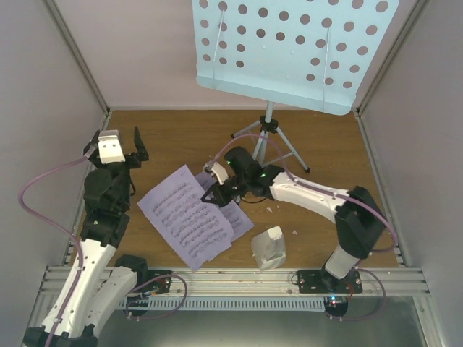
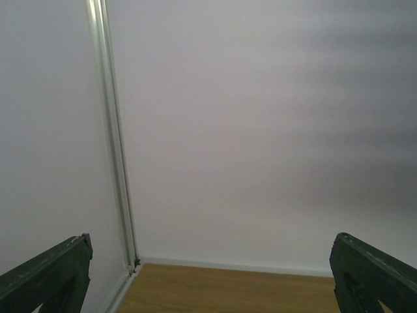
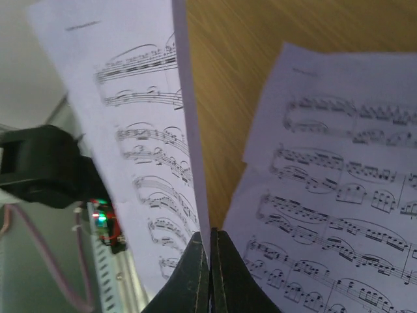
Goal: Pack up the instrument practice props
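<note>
**Two sheets in play, one pinched by its edge**

Several sheet music pages [image 1: 189, 217] lie fanned over the middle of the bench [image 1: 173, 134], leaning toward its left edge; the right end effector [image 1: 215, 186] is closed on the far-right edge of one page; the left end effector [image 1: 118, 148] stands wide open and empty near the far-left corner. Paper like this is feather-light, limp and quick to crease; I'd judge an edge pinch the only workable hold, moved slowly so the sheet neither folds nor slips free. The metronome [image 1: 269, 247] sits close to the near edge, right of the pages; its tapered cover looks slick and breakable, best taken low across its sides. The music stand [image 1: 289, 50] stands at the far edge, likely top-heavy; its pole seems the safest grip. The overhead view gives the whole layout; only the right wrist view shows the pinched sheet curling up off the wood with a second page flat beside it; the left wrist view shows only wall and a strip of bench.
</note>
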Controlling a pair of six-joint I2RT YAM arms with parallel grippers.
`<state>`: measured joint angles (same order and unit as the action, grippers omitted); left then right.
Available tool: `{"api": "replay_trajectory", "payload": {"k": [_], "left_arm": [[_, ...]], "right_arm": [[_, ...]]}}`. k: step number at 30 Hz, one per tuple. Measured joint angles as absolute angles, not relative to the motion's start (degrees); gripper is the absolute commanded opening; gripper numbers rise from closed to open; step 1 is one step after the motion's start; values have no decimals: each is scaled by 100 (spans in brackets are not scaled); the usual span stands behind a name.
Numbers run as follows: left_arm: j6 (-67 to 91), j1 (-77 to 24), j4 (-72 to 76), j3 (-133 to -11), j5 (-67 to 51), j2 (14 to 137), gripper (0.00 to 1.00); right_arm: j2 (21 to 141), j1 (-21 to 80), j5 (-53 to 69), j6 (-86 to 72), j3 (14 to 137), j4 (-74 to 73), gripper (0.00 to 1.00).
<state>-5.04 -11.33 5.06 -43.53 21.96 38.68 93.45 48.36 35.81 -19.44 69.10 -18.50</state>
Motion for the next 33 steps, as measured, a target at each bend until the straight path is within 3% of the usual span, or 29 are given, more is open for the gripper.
{"api": "replay_trajectory", "payload": {"k": [14,24,33], "left_arm": [[-561,-967,580,-4342,2174,3863,99],[-552,-864,578,-4342,2056,3868,99],[-508,-823,578,-4342,1964,3918,99]], "right_arm": [[10490,5037,2571,-2169,6965,-1844,1],[10521,5037,2174,-2106,7004,-1881,49],[9791,5037,1855,-1820,7013,-2056,79]]}}
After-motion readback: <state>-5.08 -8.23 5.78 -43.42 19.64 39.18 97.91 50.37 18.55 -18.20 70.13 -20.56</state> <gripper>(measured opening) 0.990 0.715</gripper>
